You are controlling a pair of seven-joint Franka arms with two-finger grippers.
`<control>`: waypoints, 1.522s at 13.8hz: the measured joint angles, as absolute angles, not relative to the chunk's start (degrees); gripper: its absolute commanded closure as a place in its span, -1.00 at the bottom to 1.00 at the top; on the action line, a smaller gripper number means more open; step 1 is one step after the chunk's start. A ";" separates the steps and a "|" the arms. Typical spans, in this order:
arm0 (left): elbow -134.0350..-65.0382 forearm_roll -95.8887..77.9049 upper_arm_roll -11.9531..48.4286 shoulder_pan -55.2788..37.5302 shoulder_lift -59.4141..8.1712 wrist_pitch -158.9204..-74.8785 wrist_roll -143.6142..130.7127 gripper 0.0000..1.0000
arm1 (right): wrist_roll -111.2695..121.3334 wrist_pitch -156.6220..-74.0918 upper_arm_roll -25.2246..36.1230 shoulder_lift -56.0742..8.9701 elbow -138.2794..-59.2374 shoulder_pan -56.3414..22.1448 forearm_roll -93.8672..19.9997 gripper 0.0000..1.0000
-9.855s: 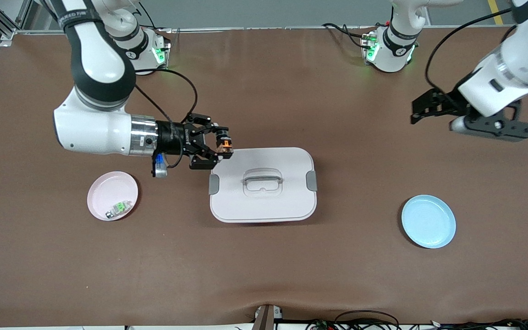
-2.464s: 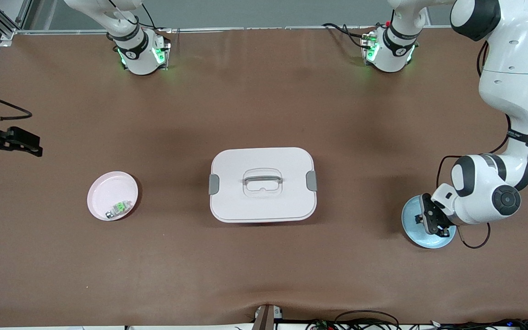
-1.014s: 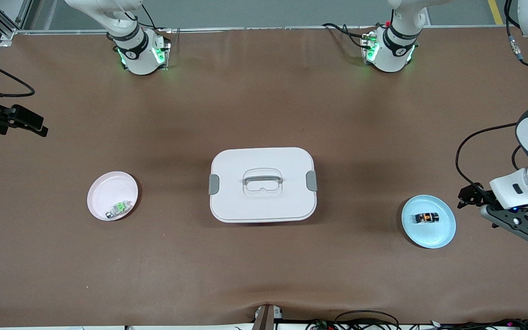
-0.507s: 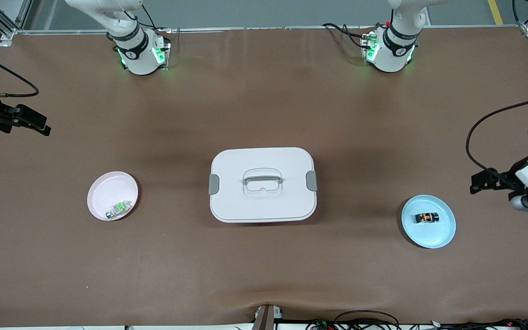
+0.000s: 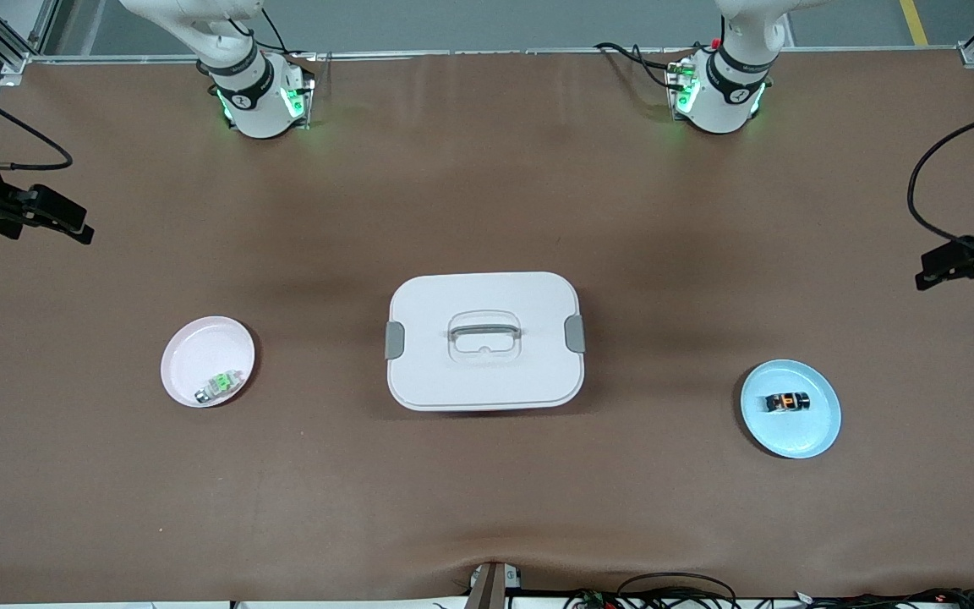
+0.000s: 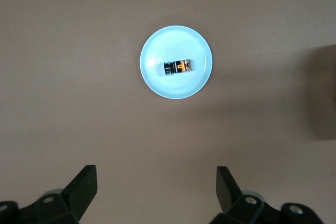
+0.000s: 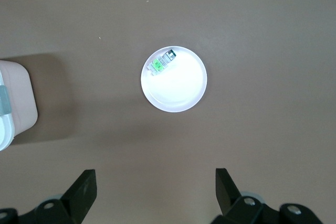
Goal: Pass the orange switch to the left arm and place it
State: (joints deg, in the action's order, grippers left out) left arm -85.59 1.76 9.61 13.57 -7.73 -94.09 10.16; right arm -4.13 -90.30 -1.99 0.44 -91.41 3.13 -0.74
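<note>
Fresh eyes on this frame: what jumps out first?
The big white box sits mid-table. The orange switch lies on the blue plate toward the left arm's end; a green-and-clear part lies on the pink plate toward the right arm's end. The left gripper and right gripper are open, high over the table's ends.

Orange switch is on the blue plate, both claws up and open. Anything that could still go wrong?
Little, probably. The orange switch lies flat in the blue plate, near the middle, though a knock to the plate might tip it out. The left claw and right claw hang open near the table's ends; a low sweep inward could clip the blue plate or the pink plate.
</note>
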 measured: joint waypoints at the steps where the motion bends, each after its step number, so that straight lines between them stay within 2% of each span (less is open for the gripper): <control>1: -85.60 1.76 9.71 13.53 -6.93 -93.68 10.25 -1.00 | -4.13 -90.57 -2.00 0.45 -91.41 3.13 -0.75 -1.00; 7: -87.20 1.76 7.00 9.95 -4.80 -93.26 11.21 -1.00 | -4.21 -91.67 -2.00 0.56 -91.42 3.13 -1.22 -1.00; 11: -90.04 1.76 6.72 4.65 -0.14 -90.73 -0.44 -1.00 | -4.23 -91.86 -2.03 1.12 -91.27 3.14 -1.28 -1.00; 15: -93.08 1.76 6.71 3.28 4.17 -90.01 -3.01 -1.00 | -4.24 -91.99 -2.03 1.18 -91.26 3.14 -1.29 -1.00; 21: -96.64 1.70 9.76 3.11 8.76 -89.89 -9.35 -1.00 | -4.21 -91.99 -2.04 1.18 -91.25 3.14 -1.21 -1.00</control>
State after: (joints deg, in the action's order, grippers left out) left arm -96.64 1.70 9.76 3.11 8.76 -89.89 -9.35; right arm -4.21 -91.99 -2.04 1.18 -91.25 3.14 -1.21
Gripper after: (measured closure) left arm 0.000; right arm 0.000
